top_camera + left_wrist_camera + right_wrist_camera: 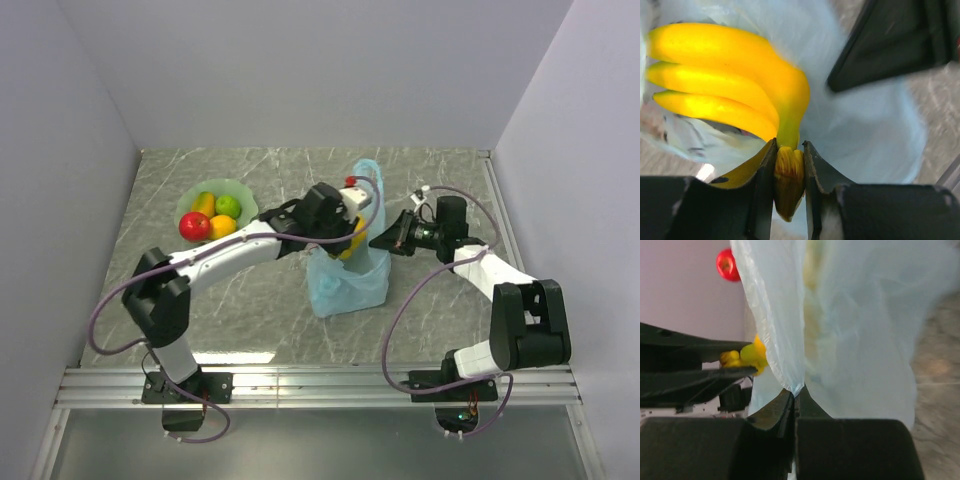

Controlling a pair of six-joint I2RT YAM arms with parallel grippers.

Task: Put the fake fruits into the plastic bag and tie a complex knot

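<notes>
Banana bunch (730,82) stem in narrow L claw (789,146); bag (860,340) edge in tight R claw (794,399)

The dish (240,186) of fruits (212,218) sits left on the worktop (240,300); the bag (350,290) stands right of it, banana bunch (725,85) at its top.

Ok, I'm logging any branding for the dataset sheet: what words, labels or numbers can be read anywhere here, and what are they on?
No text can be read in any view.
On the plastic bag: a few small dark printed marks near its left edge in the left wrist view, too blurred to read.
On the banana bunch: no label or sticker visible.
</notes>
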